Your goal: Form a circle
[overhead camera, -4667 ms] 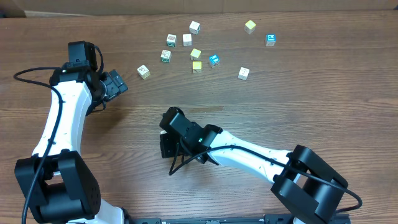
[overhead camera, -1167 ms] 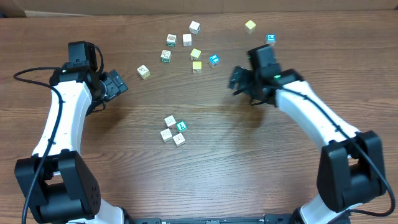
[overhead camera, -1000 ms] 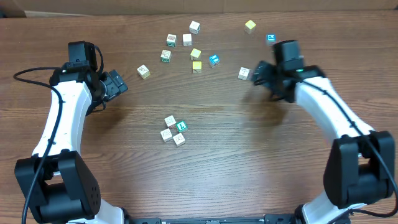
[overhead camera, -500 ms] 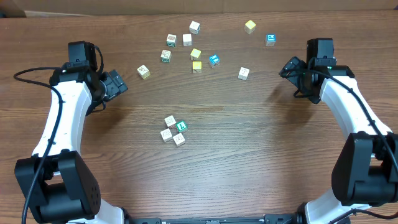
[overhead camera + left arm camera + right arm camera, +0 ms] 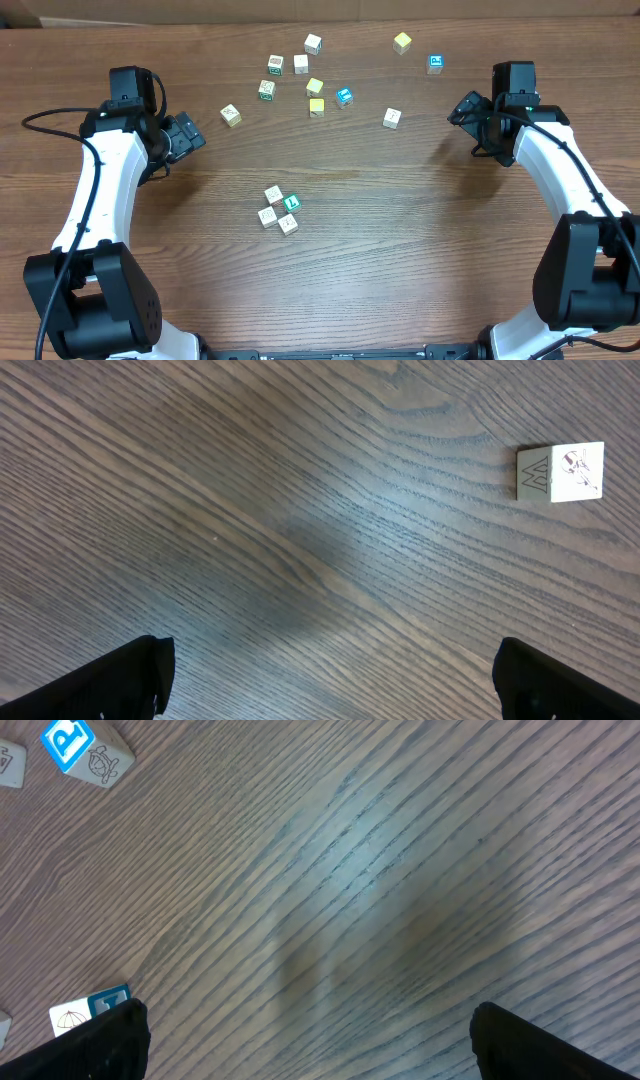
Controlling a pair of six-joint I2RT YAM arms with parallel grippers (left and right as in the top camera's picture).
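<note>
Inspecting the table [image 5: 400,260] from my station, I find the circle [image 5: 279,209] standing as four tiny cubes packed tight and touching, the green-faced one on its right side. No arm is near it. The left gripper [image 5: 188,136] hangs well apart from the circle, beyond it and to its left. Its jaws stand fully spread and grip nothing, the wrist view showing bare wood between the fingertips and one white cube [image 5: 561,471] off near the frame edge. The right gripper [image 5: 466,108] hangs well apart from the circle, beyond it and to its right, jaws likewise wide and empty. A blue-faced cube [image 5: 82,750] shows in a corner of its wrist view, clear of the fingers. The loose cubes [image 5: 315,86] lie scattered beyond the circle, none touching it.

Assessment: placing looks finished for these four, and both arms stand off. I judge the task at or close to its end. If the ring is to grow, the next move calls for one arm to come down over a loose cube, close on its side faces and set it against the circle without knocking the four out of line. The cubes look light; a stray finger would scatter them.
</note>
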